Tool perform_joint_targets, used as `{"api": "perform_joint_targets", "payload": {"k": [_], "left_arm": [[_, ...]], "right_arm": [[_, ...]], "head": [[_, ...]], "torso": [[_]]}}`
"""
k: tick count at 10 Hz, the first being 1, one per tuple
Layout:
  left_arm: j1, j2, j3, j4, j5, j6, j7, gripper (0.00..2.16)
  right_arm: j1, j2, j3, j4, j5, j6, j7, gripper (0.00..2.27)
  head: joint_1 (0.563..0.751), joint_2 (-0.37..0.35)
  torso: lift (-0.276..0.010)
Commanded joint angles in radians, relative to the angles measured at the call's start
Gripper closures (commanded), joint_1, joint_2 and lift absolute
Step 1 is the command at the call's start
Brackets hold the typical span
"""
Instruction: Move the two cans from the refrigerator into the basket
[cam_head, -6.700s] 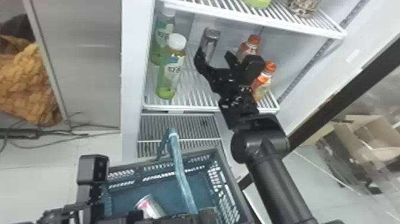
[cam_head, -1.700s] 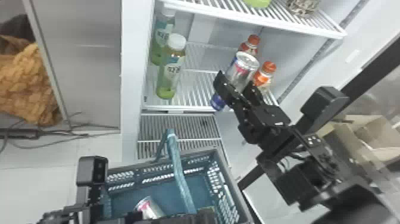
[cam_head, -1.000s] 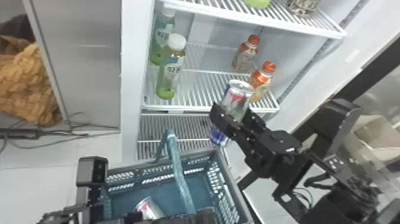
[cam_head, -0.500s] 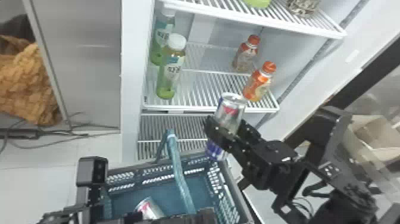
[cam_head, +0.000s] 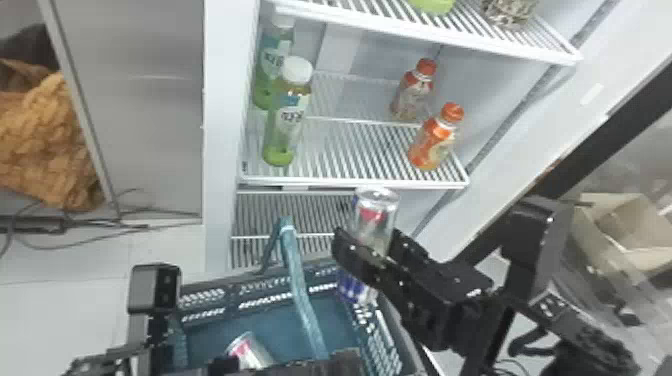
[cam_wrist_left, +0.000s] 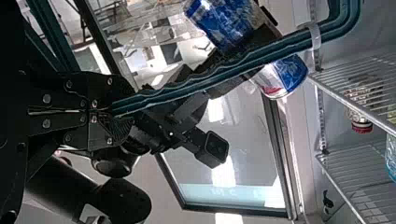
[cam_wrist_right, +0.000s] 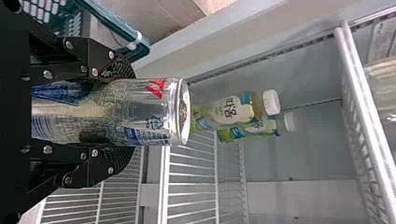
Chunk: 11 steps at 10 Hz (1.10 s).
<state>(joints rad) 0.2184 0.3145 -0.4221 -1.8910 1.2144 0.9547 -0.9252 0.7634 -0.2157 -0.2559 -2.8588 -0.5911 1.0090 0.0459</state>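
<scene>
White refrigerator (cam_head: 220, 125) walls stand open in front of the robot, and the middle shelf (cam_head: 350, 183) carries two orange-capped bottles (cam_head: 432, 137) towards its right edge and two white-capped green bottles (cam_head: 287, 120) along its left edge. Below and nearer sits the basket (cam_head: 270, 317).

Half of the job looks done: one can (cam_head: 248, 350) lies inside the basket, towards the near side, partly covered by the black left arm (cam_head: 150, 295). The second can (cam_head: 375, 220) is out past the shelf's front edge, gripped about its middle by the right gripper (cam_head: 372, 241), one finger on each side. It leans a little from upright and appears over the basket's far right corner; how high above the rim, I cannot tell. The left gripper (cam_wrist_left: 114, 111) is closed on the basket's handle (cam_wrist_left: 210, 77), probably to steady it.

What remains, as I judge it, is to carry the second can inward past that corner, lower it clear of the handle and the first can, and let go. Released too soon, it could catch on the rim.
</scene>
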Motion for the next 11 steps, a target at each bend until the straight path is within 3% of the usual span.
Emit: {"api": "perform_joint_targets", "payload": {"k": [1,7,11], "left_arm": [[0.0,0.0,0.001,0.0,0.0,0.0,0.0,1.16],[-0.002,0.002,-0.003,0.0,0.0,0.0,-0.001,1.16],[-0.002,0.002,-0.005,0.0,0.0,0.0,0.0,1.16]], "right_arm": [[0.015,0.004,-0.009,-0.021,0.009,0.049,-0.003,0.94],[0.039,0.015,-0.019,-0.024,0.025,0.1,-0.008,0.89],[0.037,0.016,-0.019,-0.024,0.027,0.105,-0.006,0.34]], "head": [[0.695,-0.35],[0.695,-0.35],[0.695,-0.35]], "torso": [[-0.276],[-0.276],[-0.276]]}}
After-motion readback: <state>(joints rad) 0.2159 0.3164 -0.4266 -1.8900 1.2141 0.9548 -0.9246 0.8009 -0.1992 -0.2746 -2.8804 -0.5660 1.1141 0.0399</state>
